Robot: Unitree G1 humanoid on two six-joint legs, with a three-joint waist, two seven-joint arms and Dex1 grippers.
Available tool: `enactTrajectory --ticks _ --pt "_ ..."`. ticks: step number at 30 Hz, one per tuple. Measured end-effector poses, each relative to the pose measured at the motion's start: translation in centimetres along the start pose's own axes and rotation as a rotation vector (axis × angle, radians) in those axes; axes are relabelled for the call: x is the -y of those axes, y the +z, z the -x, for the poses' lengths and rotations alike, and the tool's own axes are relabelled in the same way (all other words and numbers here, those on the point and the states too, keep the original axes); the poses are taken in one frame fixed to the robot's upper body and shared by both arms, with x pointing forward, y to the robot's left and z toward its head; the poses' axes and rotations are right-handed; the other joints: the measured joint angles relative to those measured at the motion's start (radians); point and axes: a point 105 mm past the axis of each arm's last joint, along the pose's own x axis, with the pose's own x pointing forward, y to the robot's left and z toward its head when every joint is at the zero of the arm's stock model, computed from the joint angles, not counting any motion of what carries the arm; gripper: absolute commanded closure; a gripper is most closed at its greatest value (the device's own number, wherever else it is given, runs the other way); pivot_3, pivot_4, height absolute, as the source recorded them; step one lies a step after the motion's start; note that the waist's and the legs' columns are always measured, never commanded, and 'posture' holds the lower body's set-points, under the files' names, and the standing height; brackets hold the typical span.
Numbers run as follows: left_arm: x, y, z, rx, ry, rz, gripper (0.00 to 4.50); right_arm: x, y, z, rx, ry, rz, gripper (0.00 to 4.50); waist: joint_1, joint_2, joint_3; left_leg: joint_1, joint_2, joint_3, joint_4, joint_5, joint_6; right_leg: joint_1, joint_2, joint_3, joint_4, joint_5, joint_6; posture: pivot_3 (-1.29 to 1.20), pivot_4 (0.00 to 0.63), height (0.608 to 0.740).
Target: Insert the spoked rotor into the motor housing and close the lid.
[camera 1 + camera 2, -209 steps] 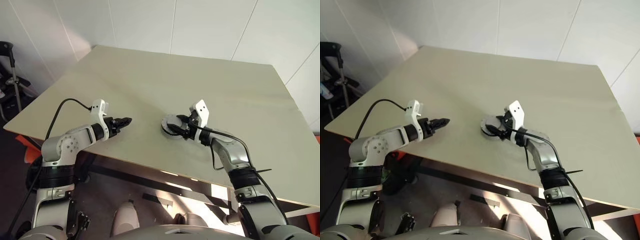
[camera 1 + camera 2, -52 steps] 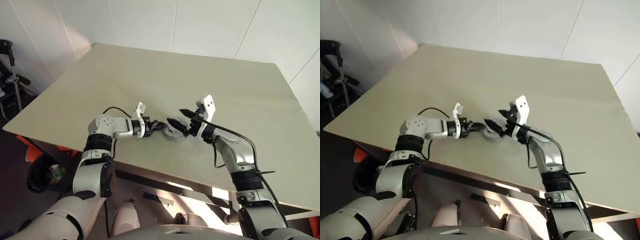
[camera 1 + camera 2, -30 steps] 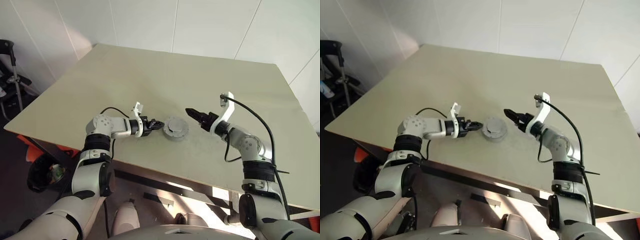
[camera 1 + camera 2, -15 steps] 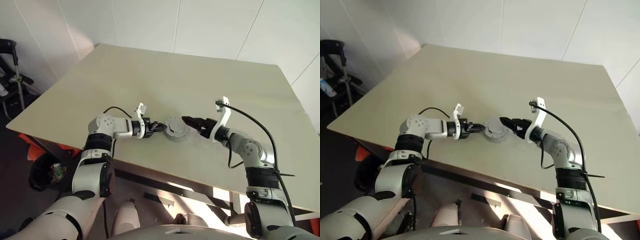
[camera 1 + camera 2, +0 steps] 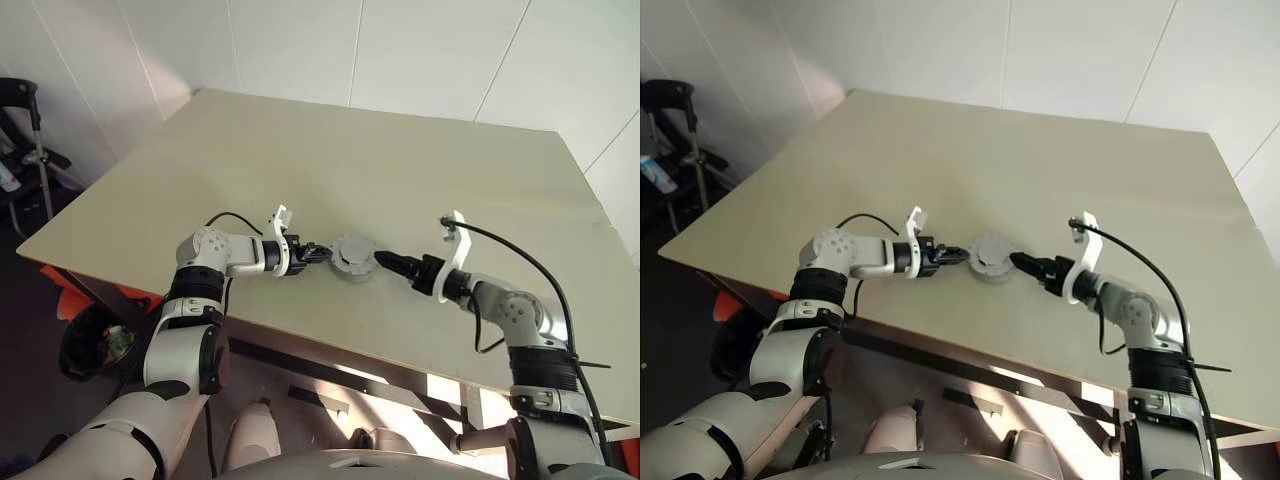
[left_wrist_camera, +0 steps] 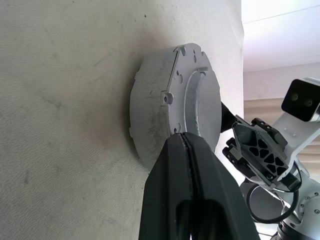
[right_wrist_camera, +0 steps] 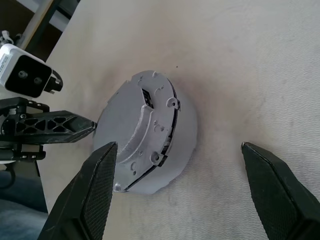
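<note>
Left eye view: right gripper lower, farther from lid than before.

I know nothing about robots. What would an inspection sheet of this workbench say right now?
Surface: pale table, bare apart from the job's things.
Job's things: grey lid sits on the motor housing; rotor hidden.
Clutter: nothing seen.
Grippers: left gripper has jaws shut, tip at the assembly's edge; right gripper has jaws open, close beside the housing.
Cables: black cable loops along the right arm, another at the left.
Surroundings: white walls; dark stand beside the table.
</note>
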Motion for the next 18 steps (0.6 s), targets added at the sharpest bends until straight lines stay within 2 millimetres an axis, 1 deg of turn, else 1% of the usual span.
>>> enactTrajectory --ticks 5,8,14,18 --pt "-0.1 0.1 0.1 0.003 0.006 -0.002 4.5 -1.8 -1.2 -1.0 -0.029 0.074 -0.071 0.03 0.0 0.0 0.0 0.001 0.0 0.0 0.001 0.0 -0.001 -0.001 0.0 0.0 0.006 -0.002 -0.004 0.0 0.0 0.74" --pt "-0.2 0.1 0.2 0.006 0.01 -0.004 4.5 -2.5 -1.8 -1.3 -0.045 0.09 -0.104 0.03 -0.001 0.0 0.0 0.002 0.001 0.0 0.001 0.001 -0.002 -0.002 0.0 0.001 0.008 -0.002 -0.004 0.0 0.0 0.74" --pt "-0.2 0.1 0.3 0.009 0.012 -0.011 4.5 -3.1 -1.9 -1.8 -0.041 0.103 -0.18 0.03 -0.005 0.0 0.0 0.003 0.001 0.0 0.0 0.003 -0.005 -0.003 0.001 0.001 0.01 -0.003 -0.004 0.0 0.0 0.74" --pt "-0.2 0.1 0.3 0.012 0.013 -0.015 4.5 -3.7 -2.0 -2.5 -0.043 0.11 -0.232 0.03 -0.006 0.0 0.0 0.003 0.001 0.0 0.0 0.003 -0.006 -0.004 0.001 0.002 0.01 -0.003 -0.004 0.0 0.0 0.74"
